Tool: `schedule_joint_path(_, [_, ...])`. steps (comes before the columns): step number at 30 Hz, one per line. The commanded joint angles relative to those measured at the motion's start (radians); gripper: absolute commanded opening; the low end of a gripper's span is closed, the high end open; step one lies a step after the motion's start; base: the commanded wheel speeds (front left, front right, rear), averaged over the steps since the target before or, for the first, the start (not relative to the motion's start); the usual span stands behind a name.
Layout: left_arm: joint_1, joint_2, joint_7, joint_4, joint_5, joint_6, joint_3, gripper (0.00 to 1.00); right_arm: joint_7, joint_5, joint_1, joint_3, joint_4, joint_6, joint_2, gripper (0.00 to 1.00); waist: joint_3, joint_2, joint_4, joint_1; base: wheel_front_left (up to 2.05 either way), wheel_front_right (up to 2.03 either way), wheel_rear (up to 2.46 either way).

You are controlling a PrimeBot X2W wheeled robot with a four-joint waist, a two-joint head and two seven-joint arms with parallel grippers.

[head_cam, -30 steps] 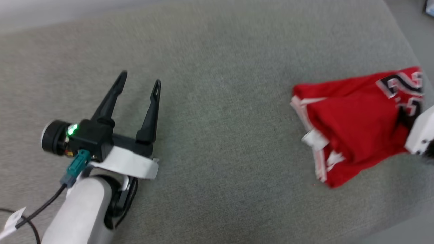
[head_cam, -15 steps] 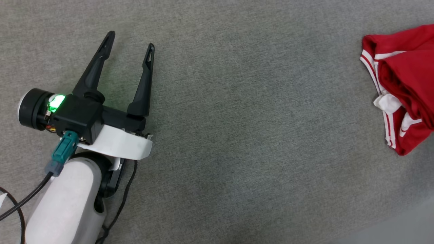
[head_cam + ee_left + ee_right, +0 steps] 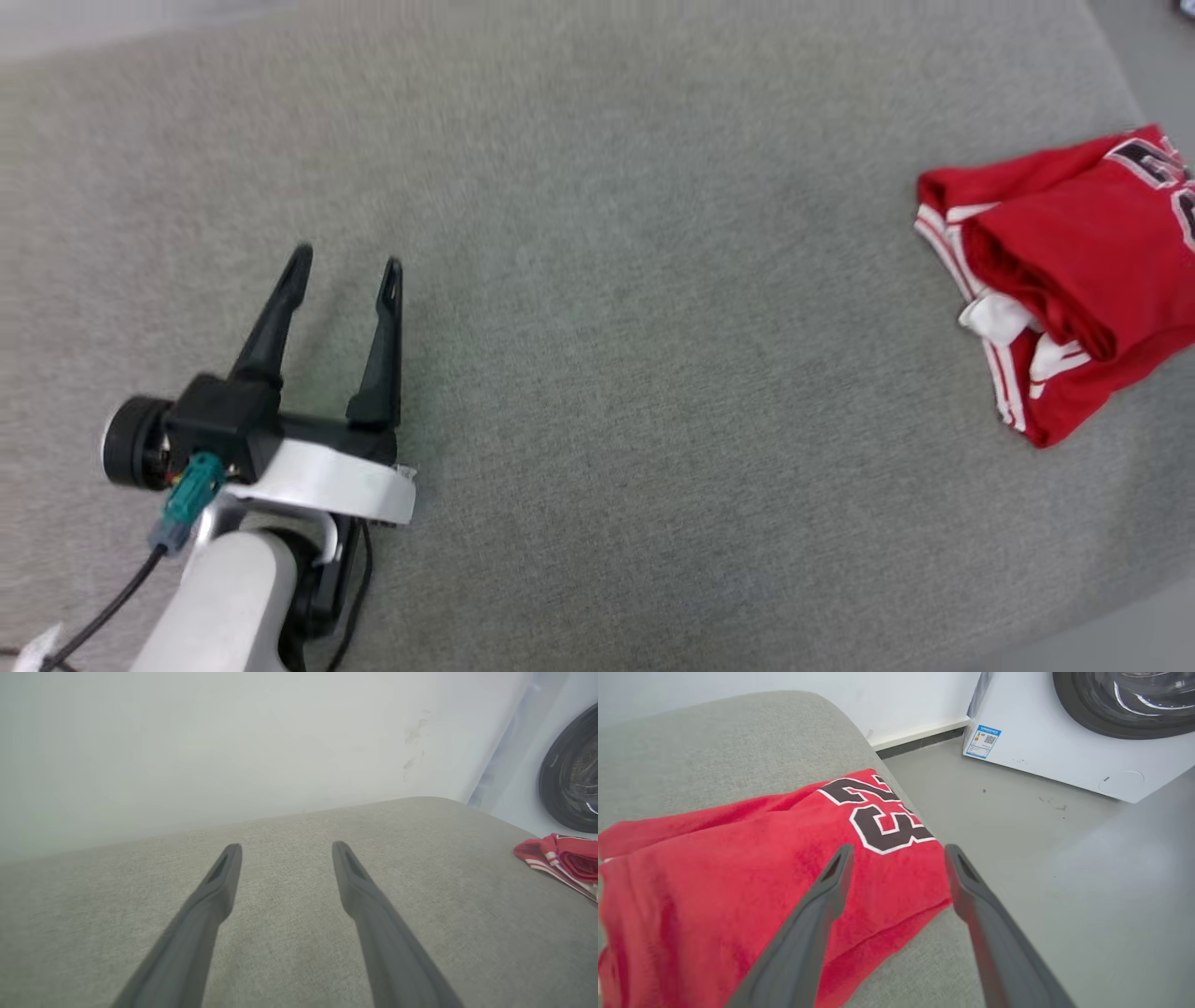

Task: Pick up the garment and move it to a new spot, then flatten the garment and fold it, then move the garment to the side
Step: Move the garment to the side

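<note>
The garment (image 3: pixel 1074 243) lies bundled at the right edge of the grey cushion (image 3: pixel 653 373). The right gripper (image 3: pixel 899 849) hangs over it, jaws spread and empty. The left gripper (image 3: pixel 346 261), well apart, is also spread wide

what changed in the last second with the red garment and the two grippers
The right gripper let go of the garment: its wrist was at the folded bundle a second ago, and now it stands open over it. The garment lies folded at the right end of the grey cushion. The left gripper stayed open and empty; the head camera shifted.
</note>
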Motion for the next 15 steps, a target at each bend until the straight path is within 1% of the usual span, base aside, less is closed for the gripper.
schedule_joint_path(1, [0.026,-0.01,-0.011,0.012,-0.009,0.008,0.004,1.0,-0.015,0.004,0.044,0.012,-0.032,-0.001,0.013,1.0,-0.099,0.0,0.005,0.0,0.0,0.0,0.0])
schedule_joint_path(5, [0.081,-0.026,-0.029,0.043,-0.035,0.02,0.012,1.0,-0.044,0.008,0.152,0.034,-0.144,-0.001,0.04,1.0,-0.184,0.0,0.021,0.0,0.0,0.0,0.0])
schedule_joint_path(8, [0.118,-0.038,-0.037,0.062,-0.054,0.023,0.019,1.0,-0.052,-0.01,0.24,0.044,-0.232,-0.001,0.076,1.0,-0.238,0.0,0.04,0.0,0.0,0.0,0.0])
schedule_joint_path(12, [0.154,-0.049,-0.047,0.089,-0.072,0.027,0.024,1.0,-0.034,-0.019,0.352,0.062,-0.357,-0.001,0.147,1.0,-0.294,0.0,0.08,0.0,0.0,0.0,0.0])
schedule_joint_path(15, [0.175,-0.06,-0.054,0.108,-0.081,0.029,0.027,1.0,-0.024,-0.033,0.428,0.066,-0.448,-0.001,0.189,1.0,-0.327,0.0,0.118,0.0,0.0,0.0,0.0])
